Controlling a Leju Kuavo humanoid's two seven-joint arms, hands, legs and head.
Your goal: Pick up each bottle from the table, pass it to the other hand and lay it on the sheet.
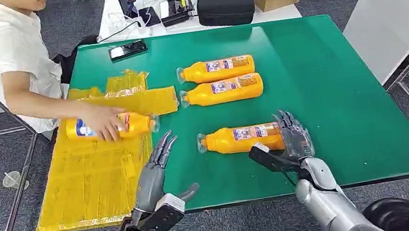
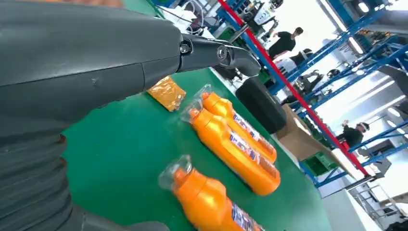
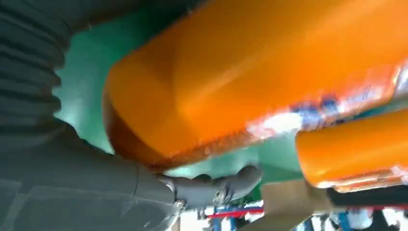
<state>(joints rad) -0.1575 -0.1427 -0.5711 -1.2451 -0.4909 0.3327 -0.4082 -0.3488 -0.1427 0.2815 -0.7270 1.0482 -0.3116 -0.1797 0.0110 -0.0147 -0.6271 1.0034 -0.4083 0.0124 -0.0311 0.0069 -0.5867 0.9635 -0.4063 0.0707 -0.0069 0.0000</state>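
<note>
Bottles are the business here, four orange ones in all, and we go big to small. Biggest is the green bench (image 1: 328, 75), running from the near edge up to the clutter at the far edge. Next, the yellow sheet (image 1: 91, 178), lying flat on the bench's left part and ending about at its edge, clearly the drop zone. One bottle on the sheet (image 1: 137, 124) lies on its side there with a person's hand (image 1: 103, 124) resting on it, probably steadying or shifting it. Two far bottles (image 1: 221, 79) lie side by side mid-bench, touching or nearly so, caps toward the sheet, waiting their turn.

Now the action: the near bottle (image 1: 241, 139) lies by the near edge, and the right hand (image 1: 292, 138) sits at its base end, fingers (image 1: 286, 121) reaching over the far side. The right wrist view shows a finger along the far side of the orange body, so it looks like a grasp being set, but whether the fingers have truly closed I cannot tell; the bottle hides them. The left hand (image 1: 158, 166) hovers near the sheet's edge, fingers straight and apart, holding nothing, likely poised to receive the handover.

Hard to read: the labels are blurred, and the right wrist view is smeared.
</note>
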